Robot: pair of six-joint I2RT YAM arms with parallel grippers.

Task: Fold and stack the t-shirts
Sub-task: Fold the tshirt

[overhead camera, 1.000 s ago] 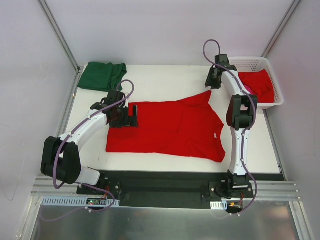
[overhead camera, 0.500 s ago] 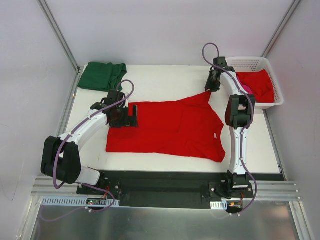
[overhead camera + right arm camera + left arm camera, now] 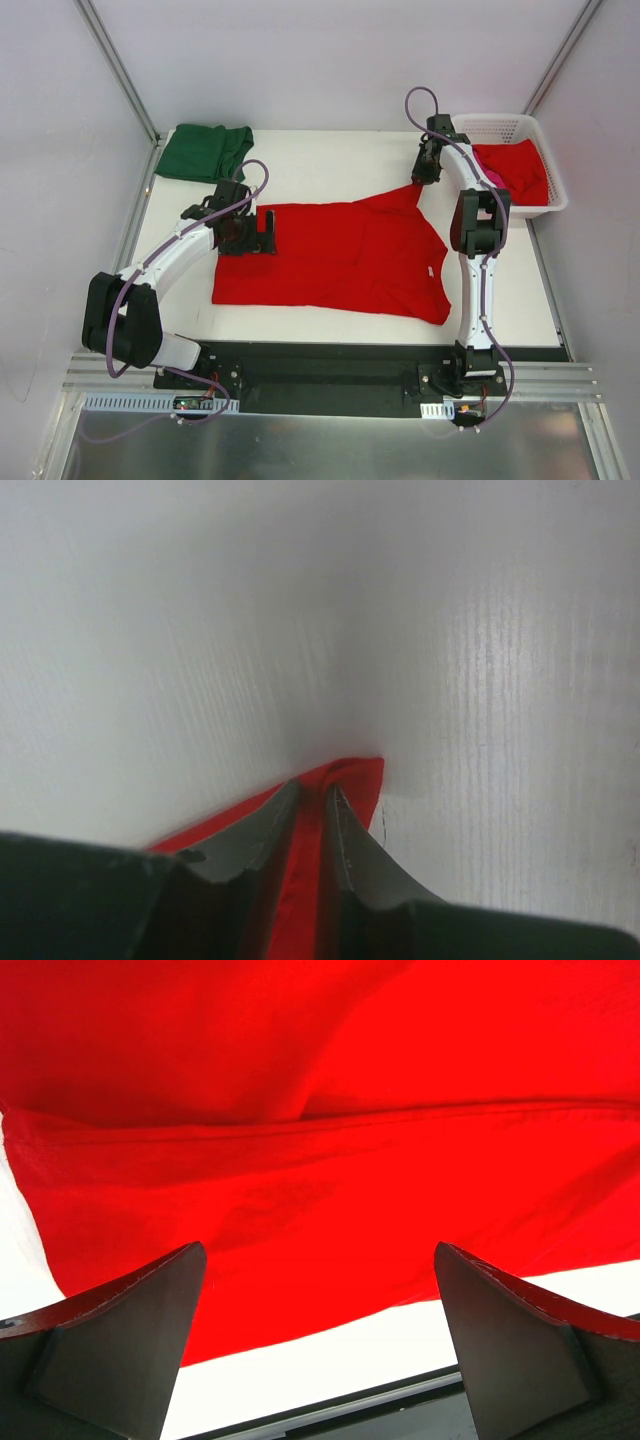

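Note:
A bright red t-shirt (image 3: 340,255) lies spread flat in the middle of the white table. My left gripper (image 3: 262,232) hovers over its left edge. In the left wrist view that gripper (image 3: 320,1260) is open wide above the red cloth (image 3: 320,1160), holding nothing. My right gripper (image 3: 418,180) is at the shirt's far sleeve tip. The right wrist view shows the gripper (image 3: 315,788) shut on a thin fold of red sleeve (image 3: 360,775). A folded dark green t-shirt (image 3: 205,152) rests at the far left corner.
A white lattice basket (image 3: 500,125) stands at the far right with another red t-shirt (image 3: 515,170) in it and a sliver of pink cloth (image 3: 493,178). A black rail (image 3: 330,365) runs along the table's near edge.
My right gripper has dropped onto the sleeve tip and closed on it. The left arm and the shirt's body have not moved.

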